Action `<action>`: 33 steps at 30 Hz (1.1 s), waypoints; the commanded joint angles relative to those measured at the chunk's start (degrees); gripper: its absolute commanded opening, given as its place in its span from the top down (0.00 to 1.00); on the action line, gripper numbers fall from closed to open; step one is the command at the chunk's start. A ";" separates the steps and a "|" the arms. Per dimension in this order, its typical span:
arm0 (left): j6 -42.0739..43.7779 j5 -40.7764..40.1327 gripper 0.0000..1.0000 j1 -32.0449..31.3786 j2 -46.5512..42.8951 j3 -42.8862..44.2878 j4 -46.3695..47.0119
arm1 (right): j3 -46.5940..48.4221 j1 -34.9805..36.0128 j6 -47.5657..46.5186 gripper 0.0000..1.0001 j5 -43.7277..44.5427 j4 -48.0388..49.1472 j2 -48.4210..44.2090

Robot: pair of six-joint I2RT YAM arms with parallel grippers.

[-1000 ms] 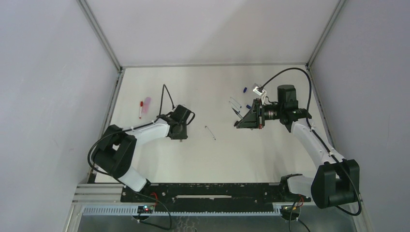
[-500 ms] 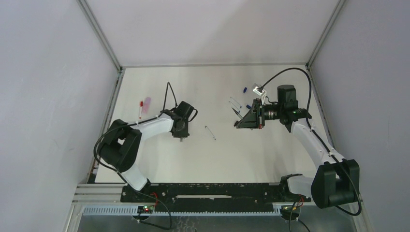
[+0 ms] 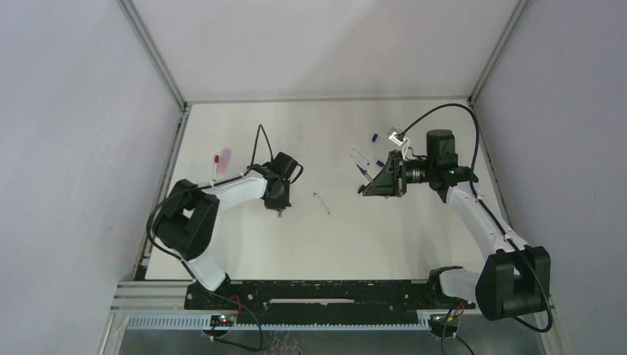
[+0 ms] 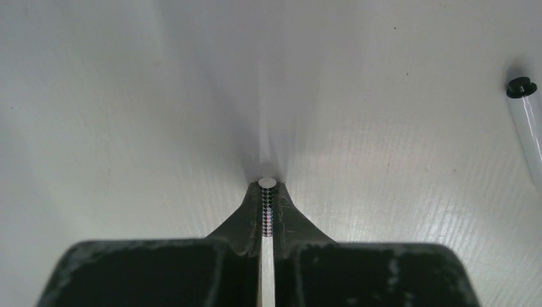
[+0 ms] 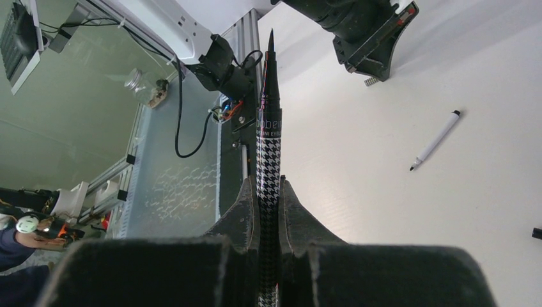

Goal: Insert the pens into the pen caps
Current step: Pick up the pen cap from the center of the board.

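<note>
Grey walls box in the white surface, over whose right half my right gripper is clamped on a houndstooth pen, tip toward the left arm, while my left gripper, pointing down left of centre, is pinched shut on a short houndstooth cap. Between them lies a thin white pen; a red pen and pink cap sit far left, a blue cap beyond the right gripper.

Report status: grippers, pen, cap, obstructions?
Left gripper shut on houndstooth cap, down at table. Right gripper shut on houndstooth pen, tip toward left gripper. Not yet joined. White pen lies on table between arms.
</note>
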 commanded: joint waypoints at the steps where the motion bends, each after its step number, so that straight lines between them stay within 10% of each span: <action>1: 0.90 2.14 1.00 0.02 -0.35 -1.47 -4.33 | 2.00 -0.18 -0.63 1.00 -1.32 0.38 -1.49; 11: -1.17 13.02 1.00 -0.50 -22.17 -8.95 11.06 | 2.02 -0.09 -2.83 1.00 -1.21 -0.87 -1.91; 17: -8.94 22.00 1.00 -3.21 -38.24 -20.64 38.62 | 2.02 0.16 -3.81 1.00 -2.00 -1.20 -2.98; 33: -16.26 7.75 1.00 -15.85 -41.49 -27.49 84.78 | 2.02 1.53 0.57 1.00 -6.23 2.04 -6.18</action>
